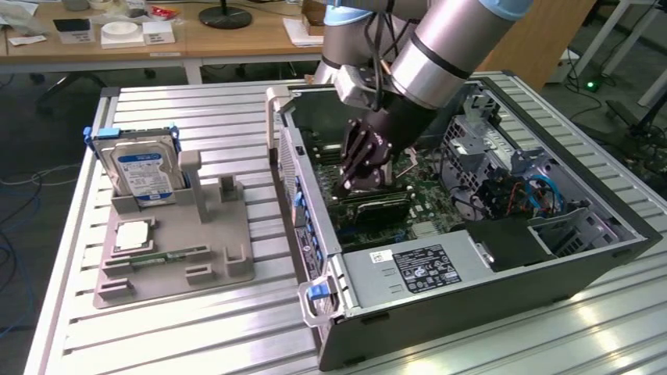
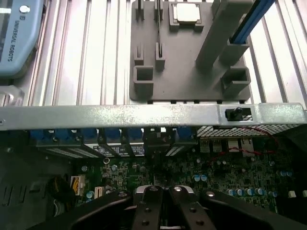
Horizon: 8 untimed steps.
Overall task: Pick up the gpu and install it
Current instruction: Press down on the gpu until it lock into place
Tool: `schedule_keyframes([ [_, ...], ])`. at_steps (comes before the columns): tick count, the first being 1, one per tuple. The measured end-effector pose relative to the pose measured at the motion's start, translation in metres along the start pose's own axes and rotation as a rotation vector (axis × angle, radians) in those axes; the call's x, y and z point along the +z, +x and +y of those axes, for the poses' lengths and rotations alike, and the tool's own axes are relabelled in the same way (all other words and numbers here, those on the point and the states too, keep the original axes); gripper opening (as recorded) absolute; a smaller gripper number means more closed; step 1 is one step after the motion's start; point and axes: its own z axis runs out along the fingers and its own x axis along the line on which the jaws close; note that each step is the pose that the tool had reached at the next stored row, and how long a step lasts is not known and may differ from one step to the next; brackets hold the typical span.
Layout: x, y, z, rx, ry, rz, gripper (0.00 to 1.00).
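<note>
The gpu (image 1: 383,205) stands on edge in the motherboard inside the open computer case (image 1: 312,234). It is a dark card with its black cooler showing, and its end is towards the case's slotted wall. My gripper (image 1: 363,187) reaches down into the case directly above the card's upper edge. I cannot tell whether it touches the card. In the wrist view my gripper (image 2: 163,191) is shut, with the fingers pressed together and nothing between them, above the green motherboard (image 2: 216,167).
A grey holder (image 1: 172,250) lies on the slatted table at the exterior view's left. It carries a hard drive (image 1: 144,176), a processor chip (image 1: 133,234) and a memory stick (image 1: 172,255). The power supply (image 1: 417,269) and drive cages (image 1: 490,148) crowd the case.
</note>
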Motion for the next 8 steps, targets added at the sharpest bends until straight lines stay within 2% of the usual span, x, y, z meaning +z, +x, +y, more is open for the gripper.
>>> schedule_keyframes([
  [1, -0.0004, 0.0, -0.0009, 0.0, -0.0119, 0.0004, 0.11],
  [2, -0.0005, 0.0, -0.001, 0.001, -0.0162, 0.0008, 0.11],
  [8, 0.0028, 0.0002, 0.0011, 0.001, -0.0255, 0.0011, 0.11],
])
